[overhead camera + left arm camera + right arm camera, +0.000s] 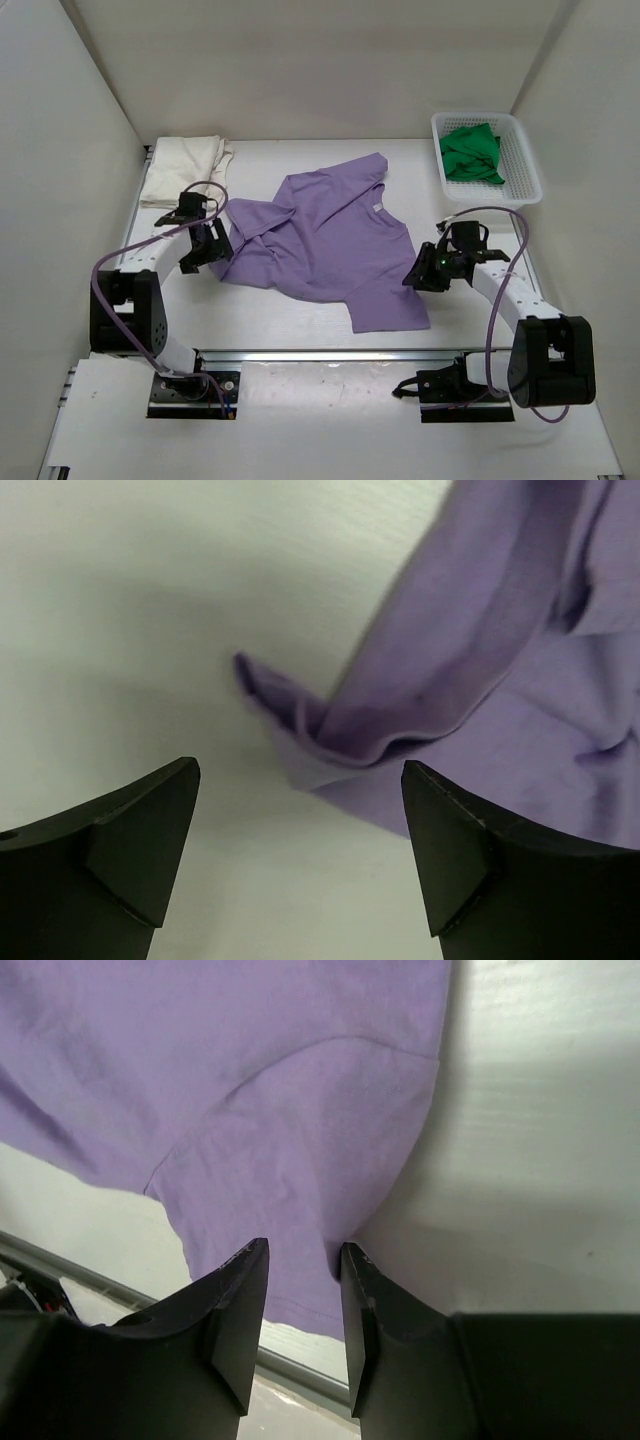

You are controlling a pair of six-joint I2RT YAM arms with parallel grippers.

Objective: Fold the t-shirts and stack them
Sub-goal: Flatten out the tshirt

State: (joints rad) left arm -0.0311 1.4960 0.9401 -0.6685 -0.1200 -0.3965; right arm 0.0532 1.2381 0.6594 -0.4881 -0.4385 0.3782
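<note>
— At table (300, 160) centre?
— Lavender shirt (330, 240), spread rumpled. Cream shirt (185, 170) at ten o'clock; green shirt (470, 152) in basket (525, 175) at two.
— Grippers?
— Left gripper (300, 770) at nine, jaws spread wide, empty. Right gripper (305, 1250) at three, jaws parted, holding nothing.

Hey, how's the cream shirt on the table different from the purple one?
Colour: the cream shirt is off-white, the purple shirt lavender. State: the cream shirt is folded into a compact rectangle; the purple shirt lies opened out and rumpled. Place: the cream shirt sits at the table's far left corner, the purple shirt in the middle. Both lie on the table, outside the basket.
</note>
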